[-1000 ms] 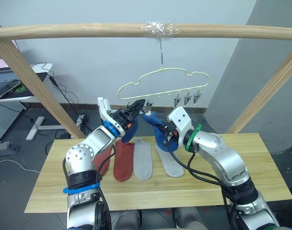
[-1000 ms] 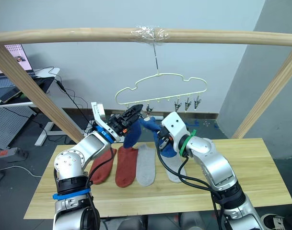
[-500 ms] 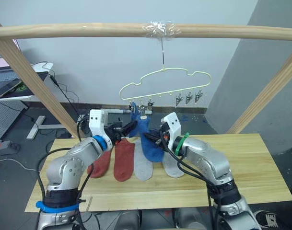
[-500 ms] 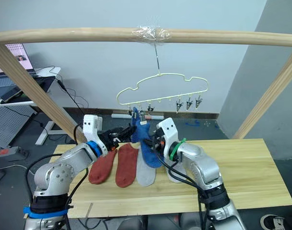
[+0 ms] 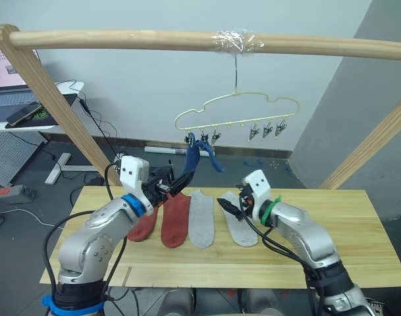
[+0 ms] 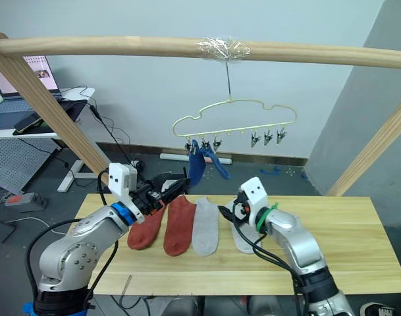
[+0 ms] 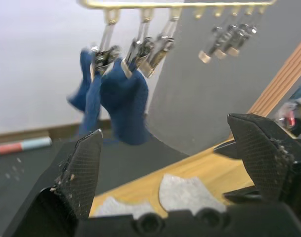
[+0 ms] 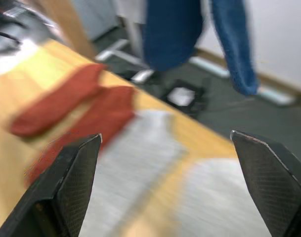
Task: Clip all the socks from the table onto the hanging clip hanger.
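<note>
On the table (image 5: 332,230) we see four socks lying side by side: two red socks (image 5: 162,220) toward our left and two grey socks (image 5: 218,226) toward the middle. Above them, the hanger (image 5: 240,117) hangs by its hook from the wooden pole (image 5: 187,41), and two blue socks (image 5: 199,153) dangle from the clips at its left end, over the far edge of the table. The three clips at its right end hold nothing.

Our left gripper (image 5: 176,185) hovers above the red socks, just below the hanging blue pair, and its fingers (image 7: 83,170) are spread wide with nothing between them. Looking along them, we see the blue socks pinched in the clips and the cuffs of the grey socks on the wood below.

Our right gripper (image 5: 228,205) sits low over the right-hand grey sock, pointing toward the other arm. Its fingers (image 8: 73,180) are likewise spread apart and empty; between them we see the red and grey socks on the table and the blue ones hanging beyond.
</note>
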